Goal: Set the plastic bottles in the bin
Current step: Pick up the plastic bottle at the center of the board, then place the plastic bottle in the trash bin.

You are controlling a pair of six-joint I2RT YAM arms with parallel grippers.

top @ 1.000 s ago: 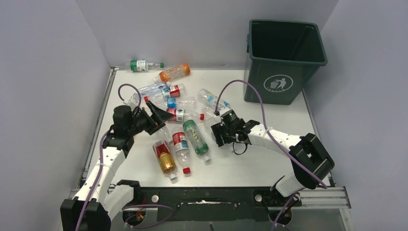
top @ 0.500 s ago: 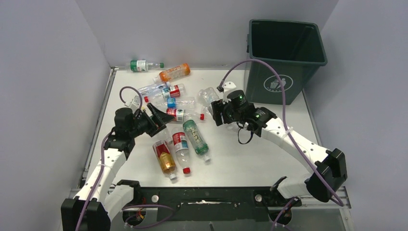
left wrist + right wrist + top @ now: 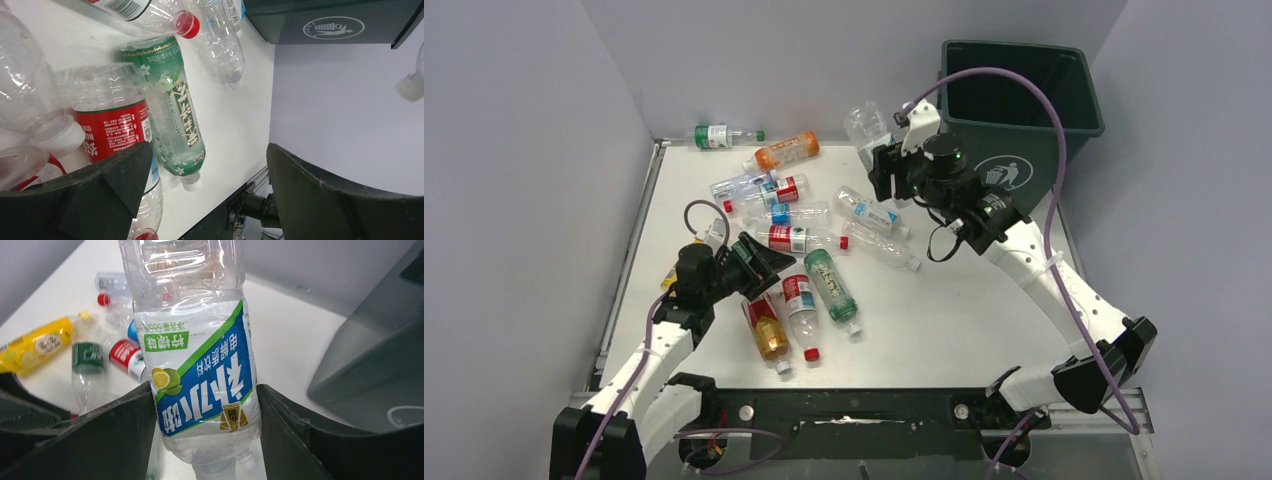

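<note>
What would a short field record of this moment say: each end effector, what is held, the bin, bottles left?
right end effector: shut on a clear bottle with a blue and green label, raised above the table
left end effector: open, empty, low over the bottles near the green-labelled bottle
bin: upright at far right; held bottle is left of its opening in the top view, not yet over it
loose bottles: many lying on the table, left of centre

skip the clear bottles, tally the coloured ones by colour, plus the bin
orange plastic bottle: 1
yellow plastic bottle: 1
amber plastic bottle with red label: 1
dark green square plastic bin: 1
total: 4
</note>
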